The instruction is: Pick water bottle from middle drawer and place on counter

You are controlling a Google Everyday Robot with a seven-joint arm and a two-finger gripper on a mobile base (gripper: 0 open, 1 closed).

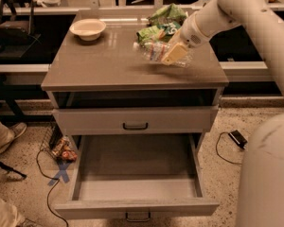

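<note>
Item: water bottle (149, 51), small clear plastic, lying on its side, white cap end pointing left, over the right rear part of the counter (99, 63); whether it rests on the slab or hangs just above it cannot be told. Gripper (169, 56): two yellowish fingers (176, 52) opening at the right half of the bottle, at the end of a white arm (227, 8) entering from the upper right. Counter: smooth grey-brown square top, slightly glossy, wider than the drawers beneath. Also on the counter: green snack bags (162, 25), bunched just behind the bottle near the rear edge; shallow cream bowl (87, 29), upright at the rear left corner, well apart from the bottle. Below the top: dark open recess (132, 98); then a closed drawer front (85, 119) with a black handle (135, 126). Middle drawer (132, 167): lowest and widest, pulled fully out toward the camera, plain grey inside, bar handle (138, 216) on its front at the bottom edge of the view. Floor: speckled; blue tape cross (61, 173) left of the open drawer; coloured packet (64, 150) beside the cabinet's left foot; black cable (42, 160) looping nearby; small black device (237, 137) on a cord to the right. Lower right: rounded white robot body (267, 174)
</note>
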